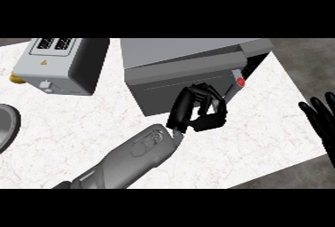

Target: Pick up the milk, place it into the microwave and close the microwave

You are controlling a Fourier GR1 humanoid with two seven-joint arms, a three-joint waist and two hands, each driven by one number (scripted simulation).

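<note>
Nearest, a grey forearm rising from the counter's (78, 128) front edge to the left hand (196, 111), fingers curled, pressed against the front face of the microwave (189, 66); whether anything sits inside the curl, cannot tell. Milk not visible anywhere. Microwave at the counter's back edge, red button (240, 81) on its right strip. Toaster (59, 62) toward the back left corner. Right hand (324, 119) at the right edge, fingers straight, upright.

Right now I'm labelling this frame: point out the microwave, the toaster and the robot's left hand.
microwave (171, 84): head view, on its grey door.
toaster (47, 66): head view, on its white side panel.
left hand (196, 111): head view, on the black palm against the microwave door.
</note>
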